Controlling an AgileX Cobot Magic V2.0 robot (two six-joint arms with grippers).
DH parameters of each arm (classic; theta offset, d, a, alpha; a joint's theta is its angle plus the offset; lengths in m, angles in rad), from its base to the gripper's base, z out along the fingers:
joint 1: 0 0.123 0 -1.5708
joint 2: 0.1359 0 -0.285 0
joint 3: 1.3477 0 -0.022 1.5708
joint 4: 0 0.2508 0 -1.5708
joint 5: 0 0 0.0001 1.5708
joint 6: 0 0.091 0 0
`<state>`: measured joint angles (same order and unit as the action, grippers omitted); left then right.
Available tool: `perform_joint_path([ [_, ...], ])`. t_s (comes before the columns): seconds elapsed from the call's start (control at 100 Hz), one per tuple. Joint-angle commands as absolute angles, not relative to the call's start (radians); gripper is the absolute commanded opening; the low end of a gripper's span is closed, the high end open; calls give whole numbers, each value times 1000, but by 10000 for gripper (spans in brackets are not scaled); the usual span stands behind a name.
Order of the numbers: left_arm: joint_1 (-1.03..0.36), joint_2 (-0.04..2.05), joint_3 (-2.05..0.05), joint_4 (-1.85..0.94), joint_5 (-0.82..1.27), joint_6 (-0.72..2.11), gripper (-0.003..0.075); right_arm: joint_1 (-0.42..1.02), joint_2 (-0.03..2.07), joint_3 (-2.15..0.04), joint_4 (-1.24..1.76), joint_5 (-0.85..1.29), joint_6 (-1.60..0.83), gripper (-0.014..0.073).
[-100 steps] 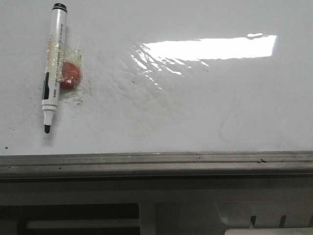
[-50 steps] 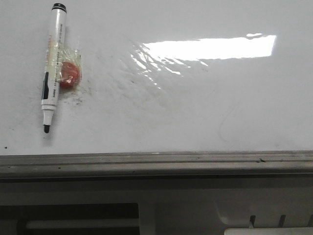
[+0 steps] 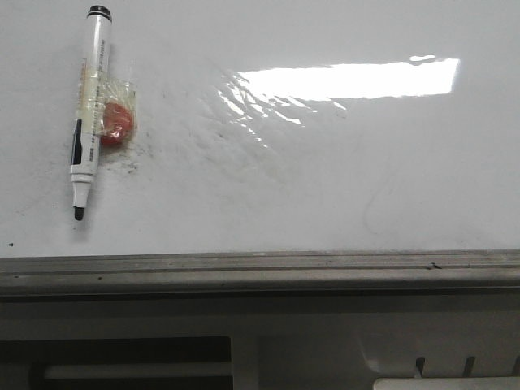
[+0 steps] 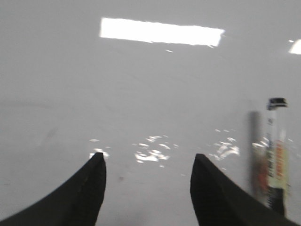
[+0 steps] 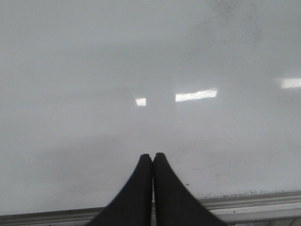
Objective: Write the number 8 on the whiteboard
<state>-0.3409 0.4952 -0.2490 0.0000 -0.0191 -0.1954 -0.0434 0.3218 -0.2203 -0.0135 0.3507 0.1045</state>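
The whiteboard (image 3: 325, 179) fills the front view, glossy white with faint grey smudges and a wrinkled glare patch. No number 8 shows on it. A white marker pen (image 3: 88, 114) with a black cap end and an uncapped black tip lies at the board's left, taped to a red lump (image 3: 116, 123). Neither gripper shows in the front view. In the left wrist view my left gripper (image 4: 148, 160) is open and empty over bare board, with the marker (image 4: 276, 155) off to one side. In the right wrist view my right gripper (image 5: 153, 156) is shut and empty above the board.
A grey metal edge rail (image 3: 260, 272) runs along the board's near side; it also shows in the right wrist view (image 5: 254, 202). Below the rail are white robot-base parts (image 3: 341, 349).
The marker with its red lump has stayed in the same place on the board between frames. Nothing has visibly changed.
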Motion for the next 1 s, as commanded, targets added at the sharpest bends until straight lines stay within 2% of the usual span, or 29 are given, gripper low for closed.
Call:
perform_joint_path([
  [0.0, -441, 544, -277, -9, -147, -206, 376, -36, 338, -258, -12, 274, 104, -63],
  [0.14, -583, 625, -277, -9, -228, -206, 375, -33, 338, -258, -12, 275, 104, -63],
  [0.36, -690, 770, -277, -25, -316, -206, 375, -33, 338, -258, -12, 275, 104, -63],
  [0.8, -706, 1018, -279, -18, -503, -207, 373, -3, 338, -258, -11, 290, 104, -63],
  [0.99, -706, 1102, -306, -18, -512, -207, 295, 33, 338, -258, -11, 292, 104, -63],
])
